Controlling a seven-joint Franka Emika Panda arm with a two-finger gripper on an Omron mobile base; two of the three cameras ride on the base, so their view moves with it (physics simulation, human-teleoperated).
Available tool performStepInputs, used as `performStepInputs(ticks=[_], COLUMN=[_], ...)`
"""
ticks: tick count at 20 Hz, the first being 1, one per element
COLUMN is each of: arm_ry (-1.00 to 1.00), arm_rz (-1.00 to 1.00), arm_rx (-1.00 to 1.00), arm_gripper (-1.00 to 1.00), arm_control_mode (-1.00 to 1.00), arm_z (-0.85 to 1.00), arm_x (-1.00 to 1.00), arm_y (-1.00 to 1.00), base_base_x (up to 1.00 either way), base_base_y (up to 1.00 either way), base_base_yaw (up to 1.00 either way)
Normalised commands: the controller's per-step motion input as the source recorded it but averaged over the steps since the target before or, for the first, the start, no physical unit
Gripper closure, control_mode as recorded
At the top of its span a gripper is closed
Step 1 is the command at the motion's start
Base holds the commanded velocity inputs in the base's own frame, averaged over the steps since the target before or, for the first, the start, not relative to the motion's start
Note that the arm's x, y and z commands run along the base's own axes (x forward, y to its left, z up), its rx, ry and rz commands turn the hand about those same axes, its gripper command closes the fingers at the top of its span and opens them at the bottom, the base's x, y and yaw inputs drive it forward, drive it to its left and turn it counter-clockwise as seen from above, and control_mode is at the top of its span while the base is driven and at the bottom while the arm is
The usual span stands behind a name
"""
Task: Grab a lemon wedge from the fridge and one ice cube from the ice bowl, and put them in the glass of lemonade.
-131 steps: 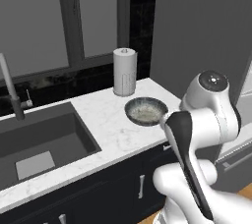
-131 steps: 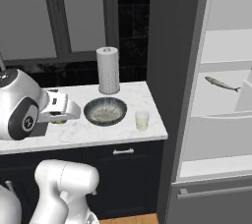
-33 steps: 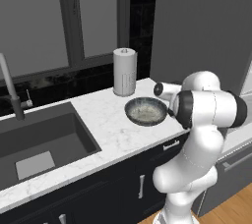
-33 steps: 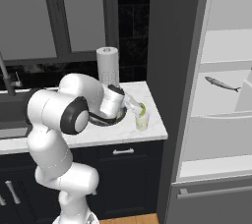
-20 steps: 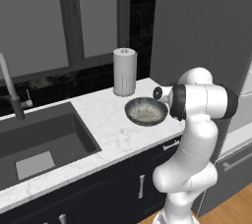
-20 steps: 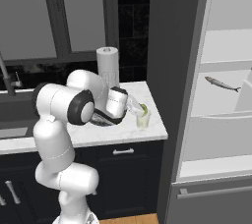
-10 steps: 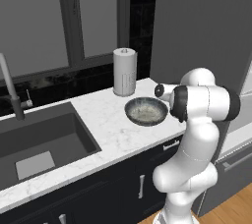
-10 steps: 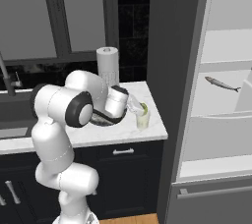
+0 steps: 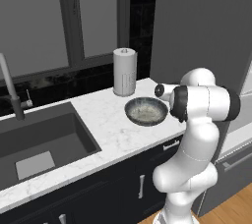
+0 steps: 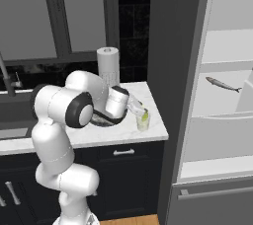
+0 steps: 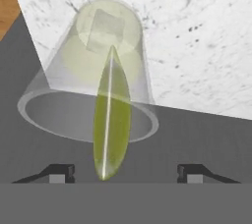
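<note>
In the hand view my gripper [image 11: 125, 173] is open, its fingertips [image 11: 58, 171] set wide apart. The yellowish-green lemon wedge [image 11: 112, 120] stands on edge between them, touching neither, over the mouth of the glass of lemonade [image 11: 93, 85]. An ice cube [image 11: 102, 30] lies in the pale yellow liquid. From the right base view the gripper [image 10: 134, 104] points down at the glass [image 10: 143, 121] near the counter's right end, the wedge [image 10: 145, 115] at its rim. The ice bowl [image 9: 146, 110] sits left of the arm. The fridge [image 10: 222, 120] stands open at the right.
A white paper-towel roll [image 9: 124, 71] stands behind the bowl. The dark sink [image 9: 39, 142] and faucet [image 9: 10, 85] lie far left. A grey fish [image 10: 223, 85] rests on a fridge shelf. The counter edge runs just right of the glass.
The gripper has gone from shut on the lemon wedge to open over the glass. The arm has moved right, across the counter to the glass.
</note>
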Motion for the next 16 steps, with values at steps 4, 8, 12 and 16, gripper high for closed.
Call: performStepInputs(ticks=[4,8,12,16], arm_ry=[-0.01,-0.06,-0.01,-0.04], arm_rz=[0.00,0.00,0.01,0.05], arm_rx=[0.00,0.00,0.03,0.41], arm_gripper=[-1.00,-1.00,-1.00,-1.00], arm_control_mode=[-1.00,-1.00,-1.00,-1.00], arm_z=[0.51,0.94,0.54,0.58], arm_x=[-0.28,-0.58,-0.70,-0.73], arm_y=[0.09,0.51,0.93,0.83], base_base_x=[0.00,0.00,0.00,0.00], base_base_y=[0.00,0.00,0.00,0.00], base_base_yaw=[0.00,0.00,0.00,0.00])
